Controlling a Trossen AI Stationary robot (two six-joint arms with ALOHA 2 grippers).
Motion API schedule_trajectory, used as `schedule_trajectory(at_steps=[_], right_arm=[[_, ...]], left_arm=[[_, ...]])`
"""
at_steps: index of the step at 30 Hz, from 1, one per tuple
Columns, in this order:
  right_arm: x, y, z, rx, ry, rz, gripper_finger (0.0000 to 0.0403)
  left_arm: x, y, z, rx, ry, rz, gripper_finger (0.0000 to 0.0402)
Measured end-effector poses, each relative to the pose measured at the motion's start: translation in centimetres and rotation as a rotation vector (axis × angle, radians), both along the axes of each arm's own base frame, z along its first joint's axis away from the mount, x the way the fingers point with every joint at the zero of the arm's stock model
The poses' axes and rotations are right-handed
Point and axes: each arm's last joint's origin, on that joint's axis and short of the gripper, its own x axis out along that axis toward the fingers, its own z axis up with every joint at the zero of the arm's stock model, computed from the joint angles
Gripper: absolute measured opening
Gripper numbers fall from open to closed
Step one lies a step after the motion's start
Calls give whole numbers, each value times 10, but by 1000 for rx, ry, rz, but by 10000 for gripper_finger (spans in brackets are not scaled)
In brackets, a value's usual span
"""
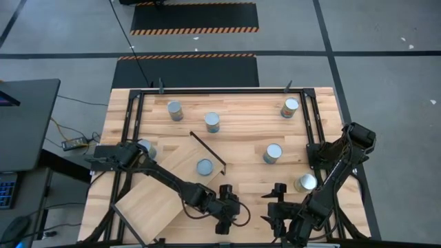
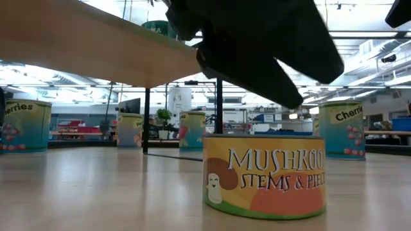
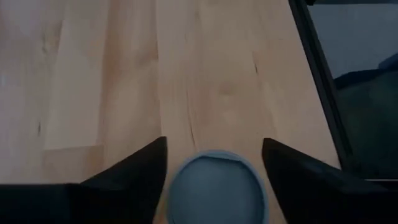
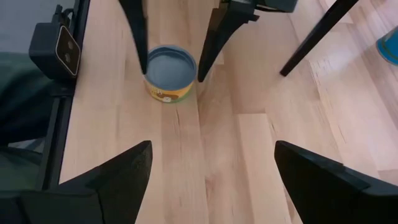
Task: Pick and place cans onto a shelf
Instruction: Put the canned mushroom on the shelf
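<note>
Butcher-block bench point(image 1: 241, 141) fills the lower middle of the high view, with the plywood shelf point(image 1: 151, 196) lying askew at lower left. At lower centre the left hand point(image 3: 215, 142) is spread wide astride one can point(image 3: 217, 190), not clenched on it. The right hand point(image 4: 212, 146) waits just beside, spread and empty. The tin looks rigid, light and slick-sided, so squeeze at mid-label. A black frame rail point(image 3: 317, 81) runs close by, and open room lies toward the shelf.

The near can point(image 2: 264, 176) has a yellow and orange label with a green base band, dark lettering and a silver-blue top. Far cans point(image 2: 26, 125) are teal. The bench point(image 1: 241, 138) is pale wood strips; the shelf point(image 1: 148, 200) is light plywood framed in black.
</note>
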Motion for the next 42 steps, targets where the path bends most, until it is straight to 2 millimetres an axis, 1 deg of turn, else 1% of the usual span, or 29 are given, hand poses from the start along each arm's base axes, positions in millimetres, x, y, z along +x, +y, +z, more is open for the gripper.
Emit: schedule_trajectory(at_steps=[3, 5, 8, 11, 14, 17, 19, 25, 29, 32, 36, 42], right_arm=[[0, 0, 0, 0, 0, 0, 346], [0, 0, 0, 0, 0, 0, 346], [0, 0, 0, 0, 0, 0, 346], [0, 0, 0, 0, 0, 0, 346], [0, 0, 0, 2, -2, 0, 346], [0, 0, 0, 4, -2, 0, 346], [0, 0, 0, 7, -4, -3, 346], [1, 1, 0, 19, -10, -7, 346], [1, 1, 0, 18, -10, -7, 346], [1, 1, 0, 18, -10, -6, 346], [1, 1, 0, 18, -10, -6, 346], [1, 1, 1, 15, -10, -2, 346]], left_arm=[[-1, -2, 0, -1, -6, -6, 222], [-2, -4, 0, -6, -2, -14, 215], [-1, -5, 2, -22, -19, -5, 234], [1, -2, 6, -42, -39, 14, 275], [2, 1, 6, -36, -32, 22, 317], [1, 2, 4, -31, -8, 19, 345], [-1, 2, 3, -18, 7, 21, 350], [-11, -11, 3, 31, 14, 1, 352], [-14, -17, 4, 55, -7, 11, 352], [-16, -16, 1, 87, -11, 40, 352], [-19, -10, -12, 72, 8, 71, 353], [-19, -12, -15, 47, -7, 46, 353]])
